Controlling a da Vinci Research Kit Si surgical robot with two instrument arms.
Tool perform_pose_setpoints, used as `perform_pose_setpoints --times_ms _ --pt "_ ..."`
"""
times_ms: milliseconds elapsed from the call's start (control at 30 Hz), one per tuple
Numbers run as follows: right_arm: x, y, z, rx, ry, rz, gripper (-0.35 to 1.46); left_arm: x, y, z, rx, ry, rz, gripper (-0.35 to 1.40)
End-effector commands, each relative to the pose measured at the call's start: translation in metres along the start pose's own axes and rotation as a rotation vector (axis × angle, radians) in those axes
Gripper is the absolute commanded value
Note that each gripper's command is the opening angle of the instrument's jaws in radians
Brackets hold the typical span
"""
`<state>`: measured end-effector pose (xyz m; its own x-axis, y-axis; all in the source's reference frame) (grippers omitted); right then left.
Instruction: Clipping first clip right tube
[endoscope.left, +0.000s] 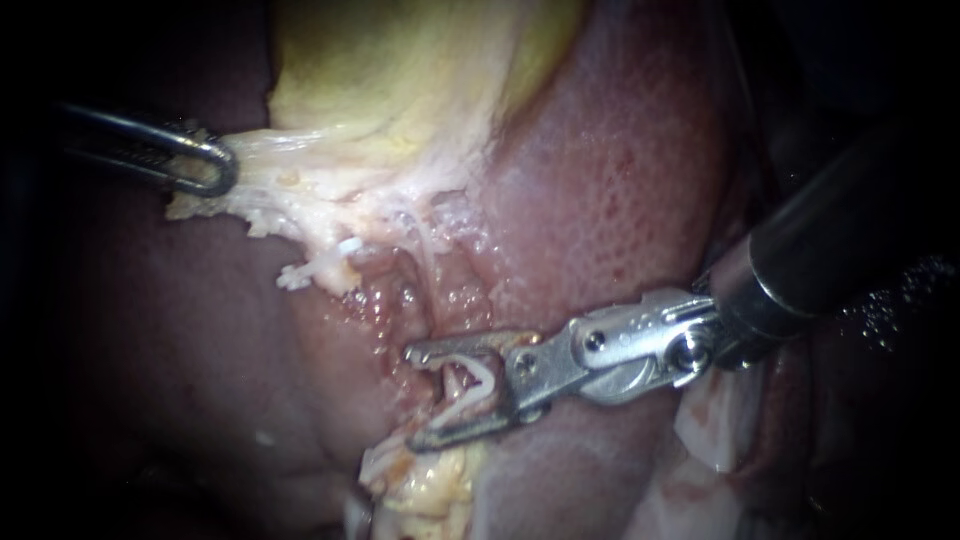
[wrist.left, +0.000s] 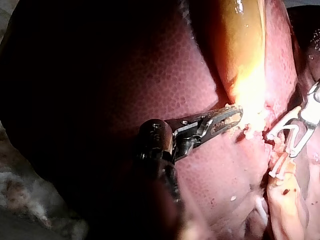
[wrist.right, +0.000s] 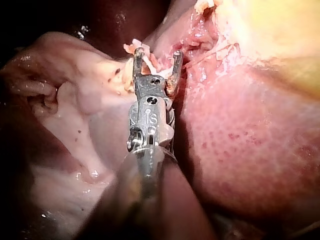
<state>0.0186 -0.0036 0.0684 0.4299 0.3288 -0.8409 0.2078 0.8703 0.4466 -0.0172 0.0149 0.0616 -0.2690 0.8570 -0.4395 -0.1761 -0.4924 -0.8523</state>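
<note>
Jaws of the right instrument (endoscope.left: 413, 397), spread, hold a white V-shaped clip (endoscope.left: 487, 375) astride a pinkish tube (endoscope.left: 457, 385); left instrument (endoscope.left: 215, 170) pinches the yellow gallbladder (endoscope.left: 400, 80) over glistening mottled-red liver (endoscope.left: 620, 180).

My silvery steel right instrument (endoscope.left: 420, 395) grips a white clip (endoscope.left: 482, 383); the liver (endoscope.left: 620, 180) is speckled pink-red, the twelve-o'clock gallbladder (endoscope.left: 400, 70) pale yellow.

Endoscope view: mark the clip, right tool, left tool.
clip (endoscope.left: 487, 372), endoscope view, its white bend.
right tool (endoscope.left: 413, 396), endoscope view, midway between its jaw tips.
left tool (endoscope.left: 228, 168), endoscope view, tip gripping gallbladder (endoscope.left: 400, 70) edge.
</note>
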Motion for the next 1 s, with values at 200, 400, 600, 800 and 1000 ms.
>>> perform_pose_setpoints --times_ms 200,400,600,800,1000 --pt "0.0007 -0.0007 -0.0008 0.007 0.011 0.017 0.48 0.0001 0.0000 -0.0001 -0.001 0.000 -0.001 -0.35" --pt "0.0009 -0.0010 -0.0039 0.005 0.019 0.034 0.48 0.0009 0.0001 -0.0011 0.000 0.001 -0.006 -0.35" --pt "0.0000 -0.0005 -0.0059 -0.004 0.023 0.059 0.48 0.0010 0.0001 -0.0013 0.002 0.002 -0.007 -0.35" --pt "-0.0013 0.0009 -0.0053 -0.012 0.022 0.092 0.48 0.0010 0.0001 -0.0013 0.002 0.002 -0.007 -0.35" --pt "-0.0034 0.0021 -0.0030 -0.025 0.017 0.130 0.48 0.0008 0.0001 -0.0013 0.003 0.003 -0.007 -0.35"
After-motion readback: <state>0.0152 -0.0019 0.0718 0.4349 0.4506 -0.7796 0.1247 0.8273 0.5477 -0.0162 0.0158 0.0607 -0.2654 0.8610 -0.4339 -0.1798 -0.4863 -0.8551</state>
